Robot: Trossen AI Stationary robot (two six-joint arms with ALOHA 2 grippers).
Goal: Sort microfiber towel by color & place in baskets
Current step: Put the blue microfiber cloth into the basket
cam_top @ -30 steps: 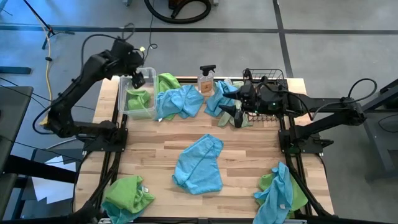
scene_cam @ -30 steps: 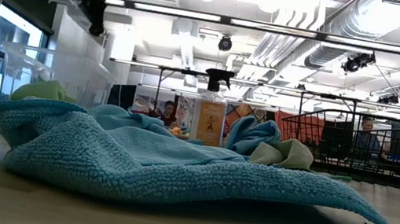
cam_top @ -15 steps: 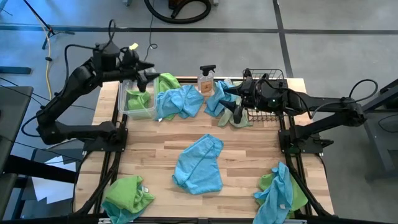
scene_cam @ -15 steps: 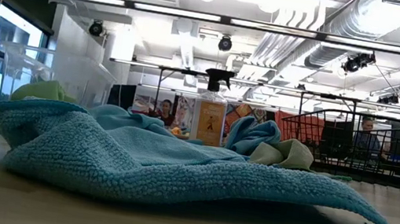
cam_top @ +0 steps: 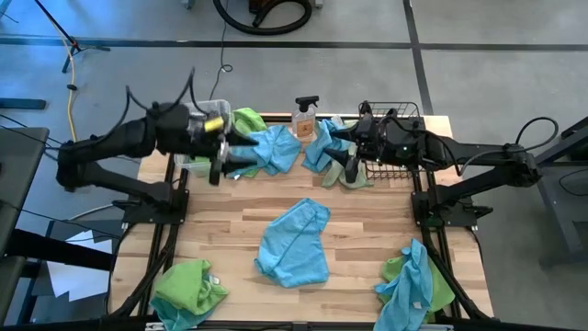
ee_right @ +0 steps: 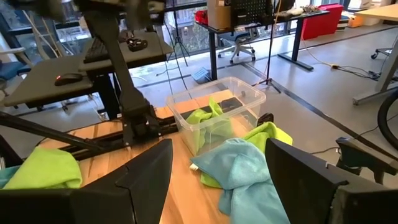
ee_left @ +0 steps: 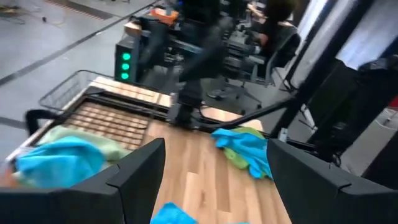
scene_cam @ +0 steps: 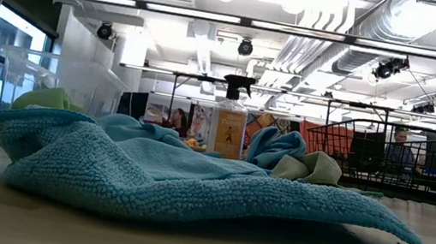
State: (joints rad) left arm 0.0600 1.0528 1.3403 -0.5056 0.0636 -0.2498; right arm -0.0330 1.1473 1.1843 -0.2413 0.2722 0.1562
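Blue cloth lies well below the left tool (cam_top: 223, 158), which hovers open and empty over the rear-left of the worktop (cam_top: 367, 239), between the clear tub (cam_top: 188, 164) and the bunched blue towel (cam_top: 268, 150). The right tool (cam_top: 347, 156), also open and holding nothing, sits over a blue-and-green heap (cam_top: 333, 147) just in front of the wire basket (cam_top: 404, 115).

The step in hand looks like picking the next towel. A good pick would pinch a raised fold of a single colour, since the blue towel overlaps a green towel (cam_top: 246, 120) beside the tub and could drag it along. The tub already holds green cloth (ee_right: 208, 116), so blue probably belongs in the wire basket.

The spray bottle (cam_top: 305, 118) stands between the two heaps and could be tipped by a sweep. Worktop centre holds only one flat blue towel (cam_top: 294, 244), leaving room there; more towels (cam_top: 188, 290) sit at the front corners, near the edge.
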